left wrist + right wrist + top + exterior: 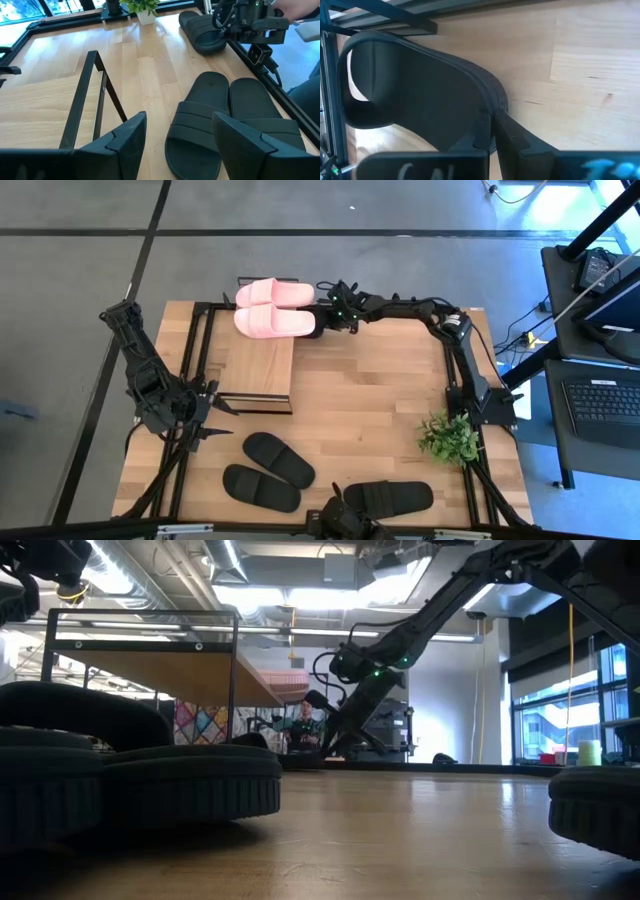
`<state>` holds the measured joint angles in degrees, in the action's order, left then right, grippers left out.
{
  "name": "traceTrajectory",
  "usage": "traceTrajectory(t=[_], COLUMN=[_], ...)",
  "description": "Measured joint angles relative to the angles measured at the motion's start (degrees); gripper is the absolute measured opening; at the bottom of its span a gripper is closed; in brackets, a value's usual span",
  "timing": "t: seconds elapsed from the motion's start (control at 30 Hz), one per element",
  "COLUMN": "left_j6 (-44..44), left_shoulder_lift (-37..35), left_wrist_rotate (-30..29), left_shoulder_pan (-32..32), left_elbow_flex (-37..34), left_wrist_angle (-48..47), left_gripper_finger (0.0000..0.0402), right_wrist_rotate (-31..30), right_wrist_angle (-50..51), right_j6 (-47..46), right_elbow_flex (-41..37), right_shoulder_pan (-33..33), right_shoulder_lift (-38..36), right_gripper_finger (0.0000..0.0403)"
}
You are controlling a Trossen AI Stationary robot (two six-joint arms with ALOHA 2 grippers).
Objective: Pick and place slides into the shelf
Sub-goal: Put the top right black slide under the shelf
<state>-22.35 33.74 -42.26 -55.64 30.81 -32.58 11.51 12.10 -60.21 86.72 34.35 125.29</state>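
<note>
My right gripper (322, 320) reaches to the far end of the shelf (258, 370) and is shut against a black slide's end. In the high view only a dark bit of that slide (312, 330) shows beside the pink pair (270, 310), which lies sole-down on the shelf's top board. A black pair (265, 470) and a single black slide (390, 498) lie on the table near its front edge. My left gripper (215, 420) hangs open beside the shelf's near end, above the black pair (225, 115), touching nothing. My right gripper has its two fingers closed together at the black slide's edge (492, 100). The fingers slant down from the table's right side toward the far left corner. The slide sits tilted beside the shelf's black frame. I cannot tell whether it rests on the table.
A small potted plant (450, 438) stands at the table's right edge. Black frame rails (445, 360) run around the tabletop, and a camera mount (345, 525) sits at the near edge. Bare wood (370, 400) lies between the shelf and the plant.
</note>
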Motion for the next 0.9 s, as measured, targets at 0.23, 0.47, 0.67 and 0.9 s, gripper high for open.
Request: traceTrajectory(t=[0.23,0.47,0.67,0.9], left_j6=[-0.02,-0.11,-0.20,-0.22], left_shoulder_lift=[-0.01,0.00,0.00,0.00], left_wrist_rotate=[0.00,0.00,0.00,0.00], left_shoulder_pan=[-0.01,0.00,0.00,-0.01], left_elbow_flex=[0.00,0.00,0.00,0.00], left_wrist_angle=[0.00,0.00,0.00,0.00], left_gripper_finger=[0.0217,0.0217,0.0217,0.0217], right_wrist_rotate=[-1.44,-1.51,-1.51,-1.49], right_wrist_angle=[-1.73,-1.77,-2.43,-2.54], right_j6=[0.63,-0.02,0.55,2.24], right_elbow_flex=[0.00,0.02,0.02,0.04], right_shoulder_pan=[0.00,0.00,0.02,0.02], right_shoulder_lift=[0.00,0.00,0.00,0.00], right_gripper_finger=[0.0027,0.0039,0.0041,0.0041])
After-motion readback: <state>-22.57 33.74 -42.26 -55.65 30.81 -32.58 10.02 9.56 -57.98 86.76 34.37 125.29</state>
